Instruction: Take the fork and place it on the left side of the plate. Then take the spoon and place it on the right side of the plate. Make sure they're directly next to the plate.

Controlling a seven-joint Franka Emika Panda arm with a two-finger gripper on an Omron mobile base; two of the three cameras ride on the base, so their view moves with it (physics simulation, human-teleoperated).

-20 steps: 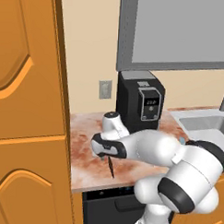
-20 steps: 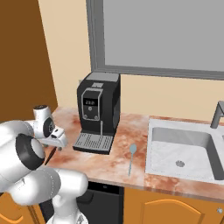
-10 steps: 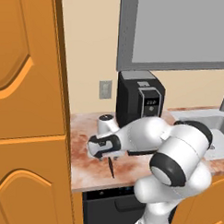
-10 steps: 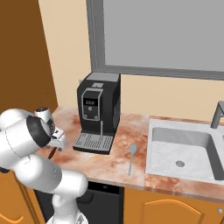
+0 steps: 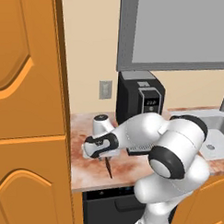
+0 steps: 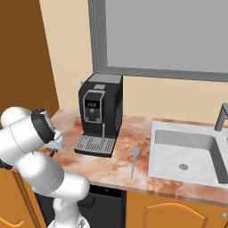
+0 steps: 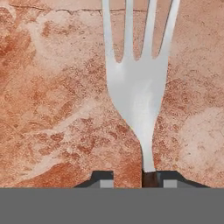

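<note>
The step in hand looks like the grasp on the fork [image 7: 139,92]; done well, it means both fingers seated square across the slim neck where metal meets black handle, and a straight lift only once they bite, so that the fork does not swivel. In the hand view the tool [image 7: 131,178] straddles that neck, its tips narrowed to either side; whether they already pinch it I cannot tell (one tip seems just beside the handle, the other a little apart).

The fork lies flat on the marbled table [image 5: 83,170] at its left end, near the front edge; its dark handle [image 5: 108,166] shows below the hand in the left base view, pointing toward the near edge, so the tines point away to the far side and its long axis runs near to far.

The spoon [image 6: 133,161] lies untouched, well to the right, between the coffee machine [image 6: 100,112] and the sink [image 6: 187,153].
</note>
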